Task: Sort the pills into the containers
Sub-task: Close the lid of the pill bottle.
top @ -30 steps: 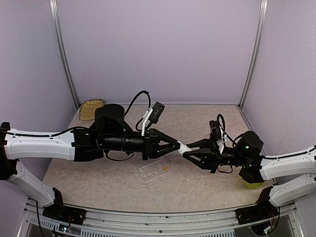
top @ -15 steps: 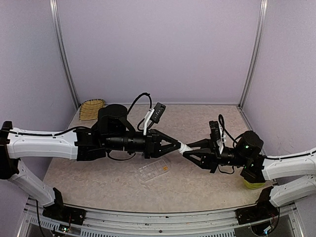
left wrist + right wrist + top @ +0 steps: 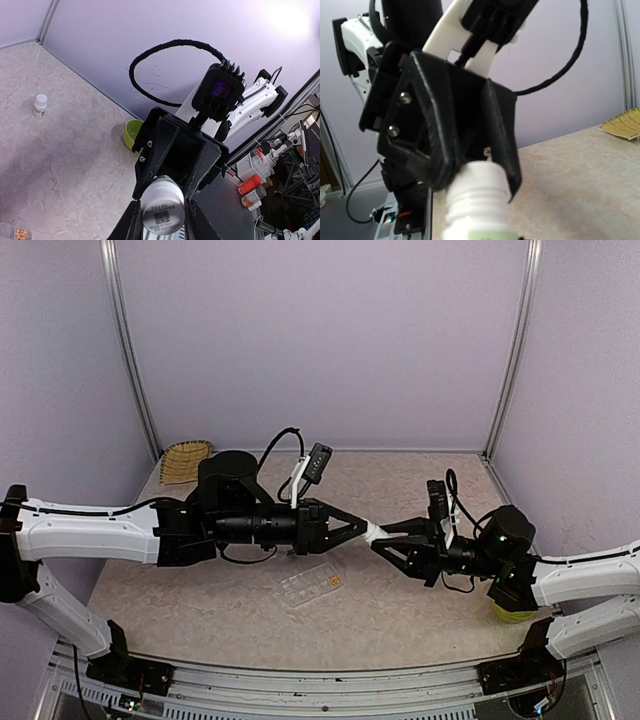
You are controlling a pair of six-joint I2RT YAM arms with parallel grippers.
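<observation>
A small white bottle (image 3: 373,534) hangs in the air between my two grippers, above the table's middle. My left gripper (image 3: 362,531) is shut on its ribbed white cap (image 3: 161,210), which has a printed code on top. My right gripper (image 3: 386,541) is shut on the bottle's body (image 3: 480,222), with its own fingers below the right wrist view. The clear organizer box (image 3: 312,585) lies flat on the table below, with orange pills (image 3: 335,582) in one cell. Its corner shows in the left wrist view (image 3: 19,233).
A second white bottle (image 3: 40,105) stands on the table. A yellow-green bowl (image 3: 512,613) sits at the right by the right arm, and a woven mat (image 3: 187,460) lies at the back left. Purple walls enclose the table.
Both grippers and the bottle have shifted slightly right, and the left wrist has turned a little. Both stay shut on the bottle.
</observation>
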